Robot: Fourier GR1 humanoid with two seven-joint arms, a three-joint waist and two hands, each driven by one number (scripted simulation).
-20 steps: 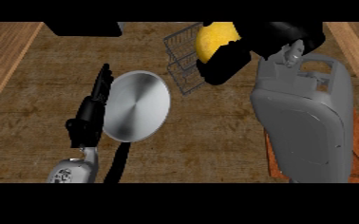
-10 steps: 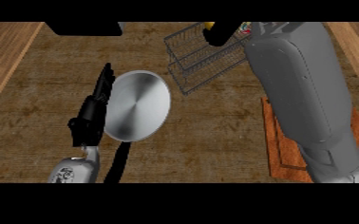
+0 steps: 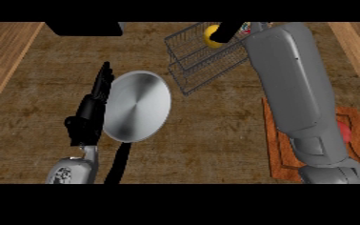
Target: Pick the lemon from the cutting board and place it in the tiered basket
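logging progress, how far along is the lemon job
Done: the lemon is off the board and at the top tier of the basket. In hand: the right robot hand is against it; release unclear. Remaining: let go, withdraw.

Can't see most of the right hand point(image 3: 225, 30), cut off past the top edge of the picture. Can't see the lemon's point(image 3: 211, 36) right edge either, behind that hand. Same for the tiered basket's point(image 3: 204, 63) right side and most of the cutting board point(image 3: 275, 148), under the forearm.
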